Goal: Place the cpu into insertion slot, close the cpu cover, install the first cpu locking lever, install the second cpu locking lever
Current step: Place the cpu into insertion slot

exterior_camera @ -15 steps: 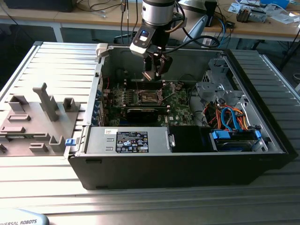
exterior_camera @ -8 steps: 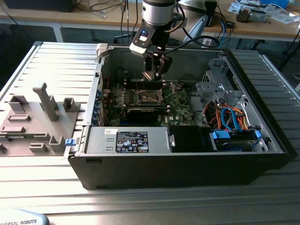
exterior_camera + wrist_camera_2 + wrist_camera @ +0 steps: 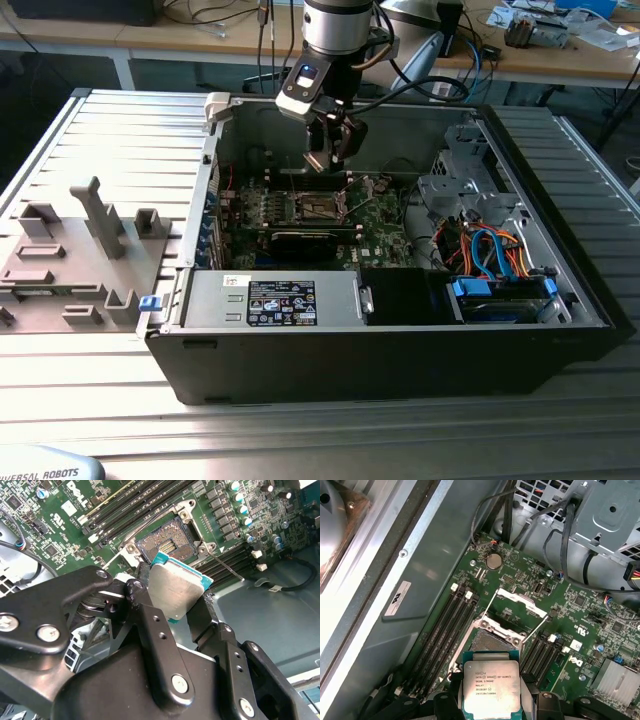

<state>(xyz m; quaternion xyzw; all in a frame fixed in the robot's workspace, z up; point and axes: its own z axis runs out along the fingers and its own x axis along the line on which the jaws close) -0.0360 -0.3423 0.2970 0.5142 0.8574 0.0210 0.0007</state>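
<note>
Your gripper had its jaws clamped on the cpu, gripping two opposite edges. In the exterior view it hung at 12 o'clock of the insertion slot, clear of the board, inside the open computer case. The slot's dark centre was exposed and the cpu cover was swung back beside it. The drive cage sat at 3 o'clock of the slot.

We locate several lines of dark print on the metal top of the cpu in the first wrist view. A white logo stands on the green motherboard, and a white sticker on the case wall. In the exterior view, a printed label lies on the power supply, and dark lettering marks the pale casing at the bottom left.
</note>
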